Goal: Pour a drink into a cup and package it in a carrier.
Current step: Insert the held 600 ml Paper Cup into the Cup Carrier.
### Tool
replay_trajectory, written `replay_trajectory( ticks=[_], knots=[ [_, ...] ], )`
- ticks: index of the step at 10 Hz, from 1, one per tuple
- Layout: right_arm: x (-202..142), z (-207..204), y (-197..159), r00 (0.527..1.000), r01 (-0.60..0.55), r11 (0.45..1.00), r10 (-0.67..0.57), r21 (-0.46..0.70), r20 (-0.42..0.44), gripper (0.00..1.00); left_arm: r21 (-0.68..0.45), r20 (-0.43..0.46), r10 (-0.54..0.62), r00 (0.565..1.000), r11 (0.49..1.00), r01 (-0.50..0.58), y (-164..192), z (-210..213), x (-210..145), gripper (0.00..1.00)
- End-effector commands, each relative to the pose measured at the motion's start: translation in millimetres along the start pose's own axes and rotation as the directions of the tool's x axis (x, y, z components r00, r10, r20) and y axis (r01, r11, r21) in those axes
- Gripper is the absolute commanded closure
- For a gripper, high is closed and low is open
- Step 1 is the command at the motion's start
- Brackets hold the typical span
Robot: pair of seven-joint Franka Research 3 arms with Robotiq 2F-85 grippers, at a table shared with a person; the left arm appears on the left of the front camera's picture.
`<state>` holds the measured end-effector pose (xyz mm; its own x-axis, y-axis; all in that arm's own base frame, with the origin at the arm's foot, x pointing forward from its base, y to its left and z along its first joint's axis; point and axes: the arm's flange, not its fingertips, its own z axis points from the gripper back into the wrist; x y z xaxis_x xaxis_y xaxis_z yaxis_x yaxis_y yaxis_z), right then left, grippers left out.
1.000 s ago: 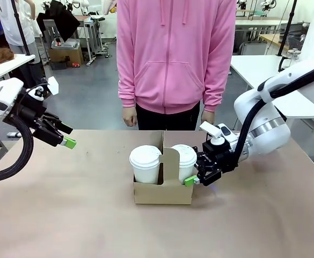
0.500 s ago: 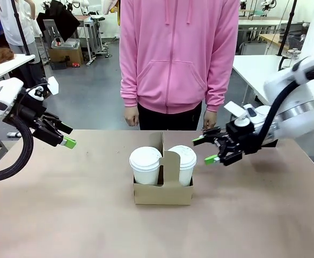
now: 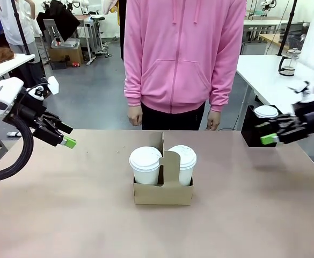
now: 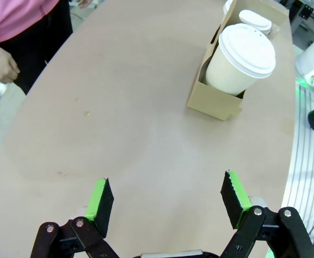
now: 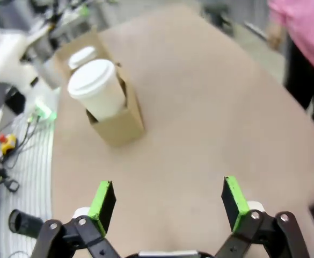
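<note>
The two cups (image 3: 145, 165) (image 3: 183, 162) are plain white. The carrier (image 3: 162, 192) is brown. The table (image 3: 65, 215) is light brown. The person's top (image 3: 183, 54) is pink. Both claws (image 3: 64, 137) (image 3: 272, 134) are black with green pads.

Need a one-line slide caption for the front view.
Two lidded cups sit in the carrier; both arms hang clear, jaws open.

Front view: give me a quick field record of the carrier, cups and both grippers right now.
carrier: cardboard, mid-table, upright
left cup: lidded, in left slot
right cup: lidded, in right slot
left gripper: open, empty, above the table's left edge
right gripper: open, empty, at the table's right edge
person: standing at far side, hands down
</note>
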<state>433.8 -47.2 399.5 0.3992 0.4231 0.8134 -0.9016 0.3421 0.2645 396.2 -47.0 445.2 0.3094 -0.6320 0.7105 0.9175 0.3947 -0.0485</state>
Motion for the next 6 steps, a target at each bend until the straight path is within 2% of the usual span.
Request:
replay_trajectory(
  ticks=[1,2,5,6],
  knots=[
    [-14,27,28,0.982,0.177,0.979,-0.182,-0.097,-0.044,0.00,-0.005,0.009,-0.006,1.000,1.000,0.006,1,0,-1,0.00],
    [-24,40,31,0.978,0.199,0.968,-0.207,-0.154,-0.039,0.00,-0.005,0.009,-0.006,1.000,1.000,0.006,1,0,-1,0.00],
    [-46,38,23,0.973,0.224,0.957,-0.232,-0.185,-0.020,0.00,-0.005,0.009,-0.006,1.000,1.000,0.006,1,0,-1,0.00],
    [-45,31,21,0.986,0.168,0.980,-0.168,-0.111,0.008,0.00,-0.005,0.009,-0.006,1.000,1.000,0.006,1,0,-1,0.00]
  ],
)
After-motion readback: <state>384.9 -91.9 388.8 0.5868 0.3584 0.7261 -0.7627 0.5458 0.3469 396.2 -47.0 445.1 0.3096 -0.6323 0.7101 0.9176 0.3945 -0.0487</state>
